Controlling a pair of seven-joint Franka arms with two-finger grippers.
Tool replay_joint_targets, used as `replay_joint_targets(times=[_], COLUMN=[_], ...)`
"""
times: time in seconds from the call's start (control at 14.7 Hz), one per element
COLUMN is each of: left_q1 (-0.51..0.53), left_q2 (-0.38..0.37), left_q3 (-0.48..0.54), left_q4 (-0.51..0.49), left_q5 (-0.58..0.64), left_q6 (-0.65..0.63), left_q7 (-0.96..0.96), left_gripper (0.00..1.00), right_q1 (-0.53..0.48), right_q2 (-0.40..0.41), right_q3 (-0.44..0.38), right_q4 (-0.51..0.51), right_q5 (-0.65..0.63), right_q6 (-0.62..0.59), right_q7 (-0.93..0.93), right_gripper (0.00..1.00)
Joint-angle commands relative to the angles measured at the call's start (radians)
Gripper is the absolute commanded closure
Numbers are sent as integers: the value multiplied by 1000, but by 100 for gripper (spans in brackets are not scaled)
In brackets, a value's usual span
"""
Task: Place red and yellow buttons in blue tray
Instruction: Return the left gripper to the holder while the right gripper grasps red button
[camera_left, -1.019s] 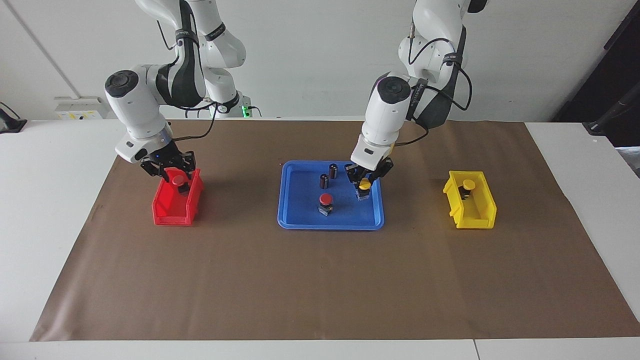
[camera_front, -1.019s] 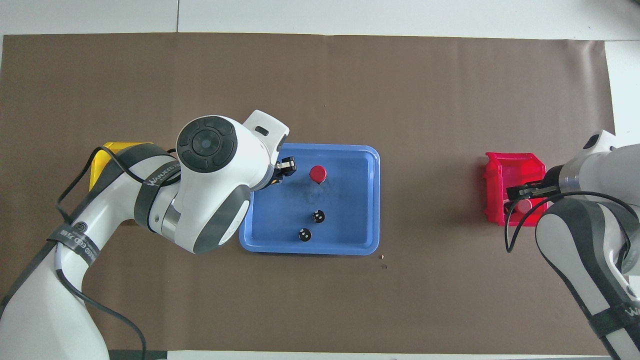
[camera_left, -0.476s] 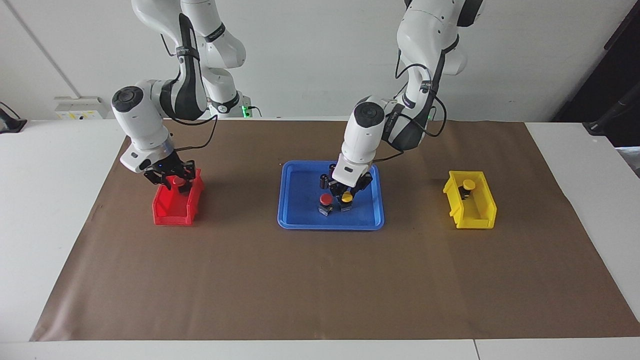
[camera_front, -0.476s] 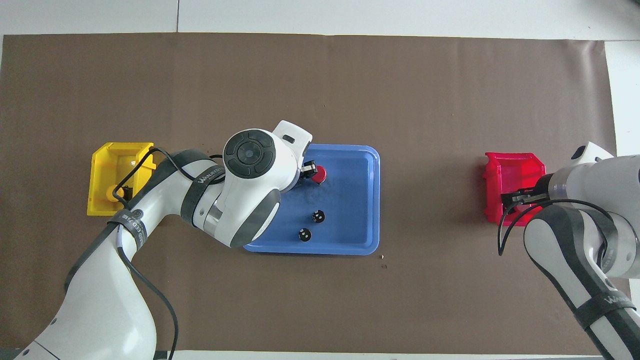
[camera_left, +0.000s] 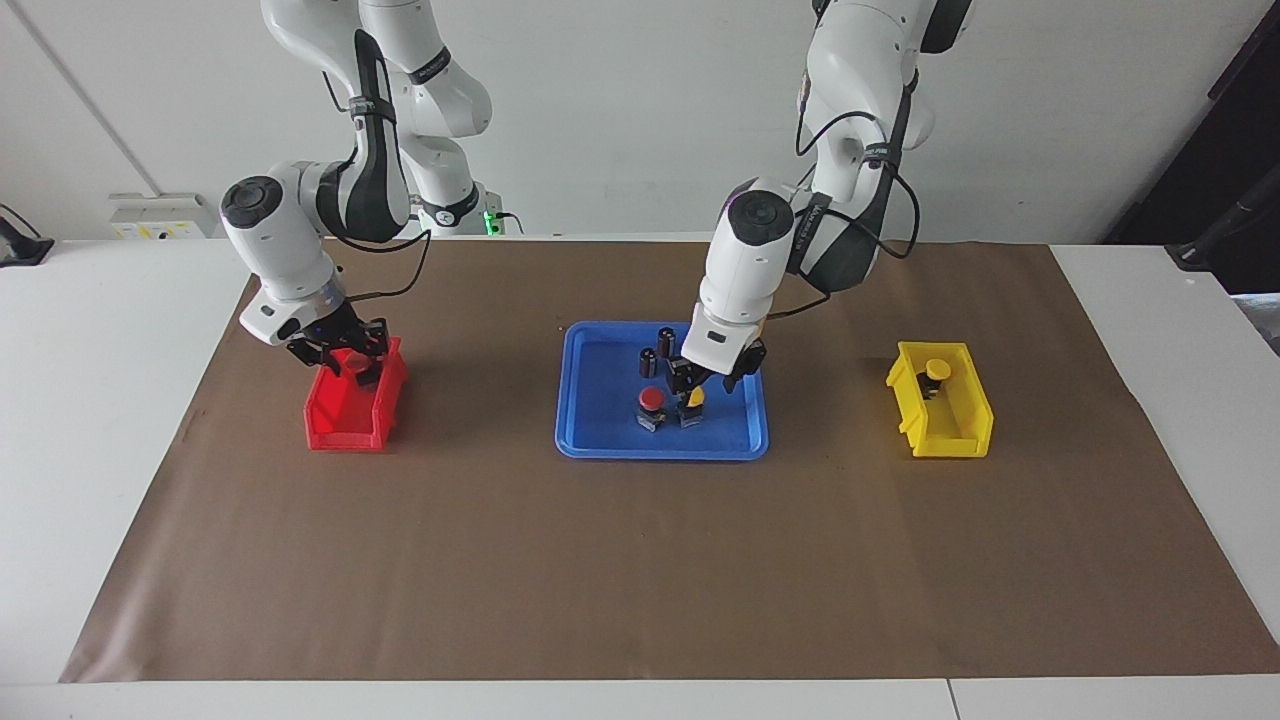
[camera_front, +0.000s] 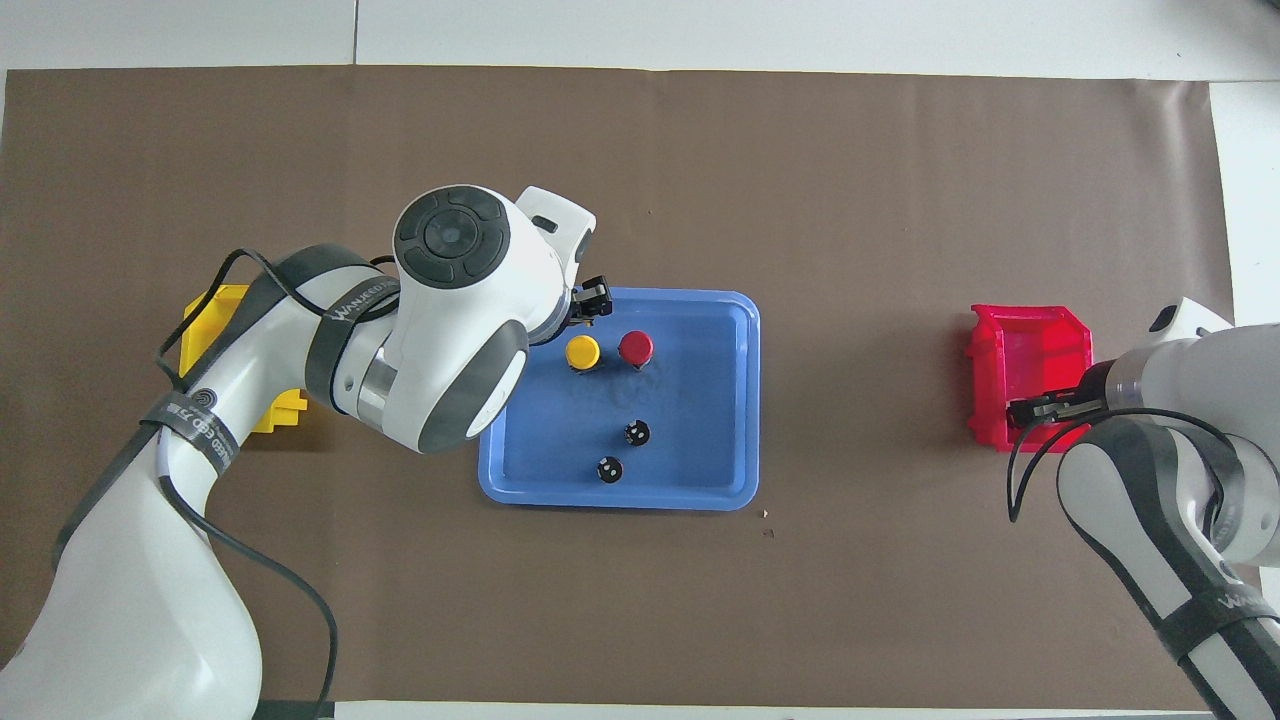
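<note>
A yellow button (camera_front: 582, 351) and a red button (camera_front: 636, 347) stood side by side in the blue tray (camera_front: 720, 400) at the middle of the tabletop (camera_left: 640, 560), the yellow one toward the left arm's end. Two dark cylinders (camera_front: 622, 451) stood in the same tray, nearer to the robots. The left gripper (camera_left: 706, 381) hung just over the yellow button, its jaws apart and clear of the cap. A second yellow button (camera_left: 936, 371) sat in the yellow bin (camera_left: 945, 415) toward the left arm's end of the tabletop. At the right arm's end, the right gripper (camera_left: 340, 357) was down at the red bin (camera_left: 350, 410), its jaws part open at a second red button (camera_left: 352, 363).
</note>
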Motion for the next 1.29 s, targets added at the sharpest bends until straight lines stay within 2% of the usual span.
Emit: replay_joint_targets(times=[0.0, 0.07, 0.14, 0.27, 0.48, 0.54, 0.68, 0.75, 0.82, 0.95, 1.02, 1.09, 1.22], left_q1=[95, 150, 197, 279, 419, 445, 493, 493, 493, 498, 507, 548, 576], left_q2=[-56, -76, -93, -154, -245, -271, -299, -314, -357, -428, -445, -445, -440], left_q3=[16, 16, 16, 23, 23, 23, 26, 23, 23, 23, 23, 23, 23], left_q4=[76, 93, 108, 105, 108, 107, 107, 92, 2, -176, -238, -273, -355], left_q5=[-4, -4, -2, 22, 27, 25, 19, 19, 19, 19, 18, 19, 19], left_q6=[-186, -231, -272, -355, -466, -490, -527, -531, -494, -283, -233, -177, -71], left_q7=[207, 291, 359, 509, 730, 773, 844, 853, 846, 832, 827, 835, 830], left_gripper=[16, 4, 0, 0, 0, 0, 0, 0, 0, 4, 10, 21, 25], right_q1=[-20, -20, -20, -10, -9, -9, -4, 11, 41, 126, 202, 274, 420], right_q2=[-34, -36, -36, -36, -31, -25, 16, 54, 94, 177, 197, 205, 243], right_q3=[13, 12, 13, 13, 13, 13, 15, 20, 20, 24, 24, 24, 26], right_q4=[-41, -42, -41, -41, -27, -1, 151, 283, 412, 613, 652, 652, 645], right_q5=[19, 19, 19, 19, 19, 19, 19, 19, 19, 19, 19, 21, 28], right_q6=[17, 16, 14, 14, 5, -16, -172, -301, -408, -544, -538, -484, -368], right_q7=[-31, -31, -30, -24, -28, -30, -28, -22, 1, 167, 299, 429, 663], right_gripper=[36, 37, 38, 43, 73, 79, 81, 81, 81, 81, 81, 81, 81])
